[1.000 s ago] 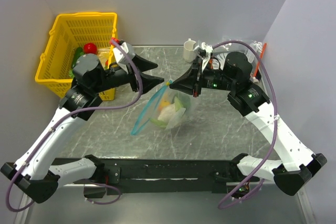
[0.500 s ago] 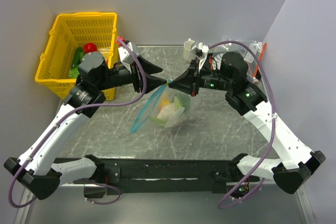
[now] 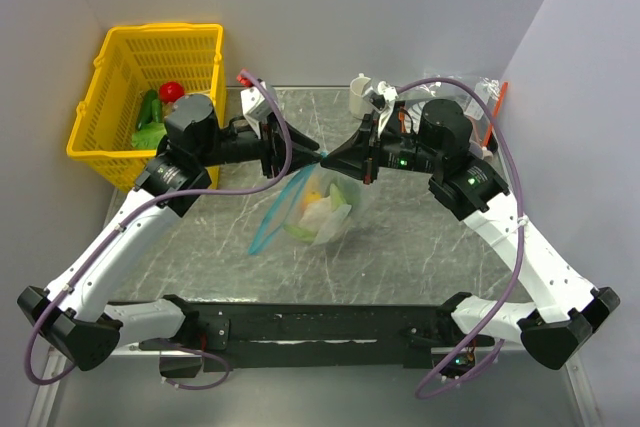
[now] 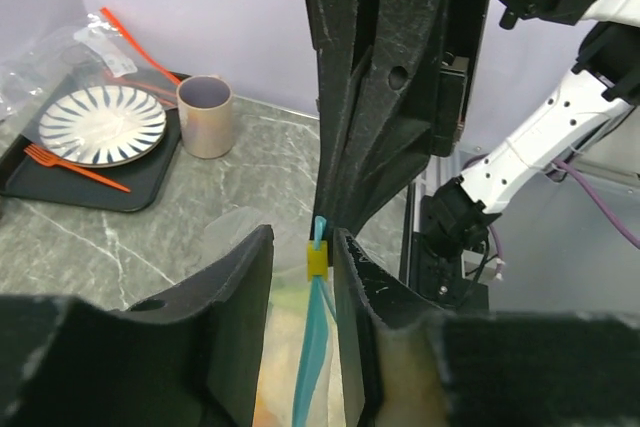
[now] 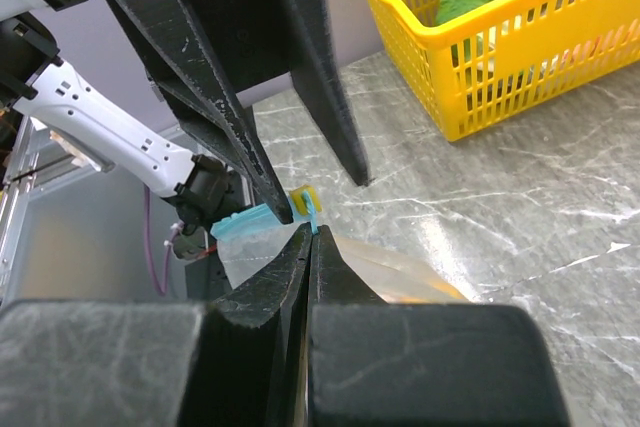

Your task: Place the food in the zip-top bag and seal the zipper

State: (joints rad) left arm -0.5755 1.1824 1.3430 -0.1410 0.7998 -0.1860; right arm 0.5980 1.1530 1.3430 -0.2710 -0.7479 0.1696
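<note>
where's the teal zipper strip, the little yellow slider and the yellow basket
teal-blue plastic zipper strip [image 4: 310,357], left wrist view, on the strip just below the slider
small yellow plastic slider [image 4: 317,260], left wrist view, centre of its face
yellow plastic mesh basket [image 3: 160,30], top external view, on its far rim

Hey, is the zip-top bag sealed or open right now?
Open: from above, the zipper spreads in a loop across the zip-top bag mouth.

No text, label, brand or number could be read on the bag [image 3: 320,213], the basket [image 3: 160,31], the cup [image 3: 361,97] or anything else in view.
</note>
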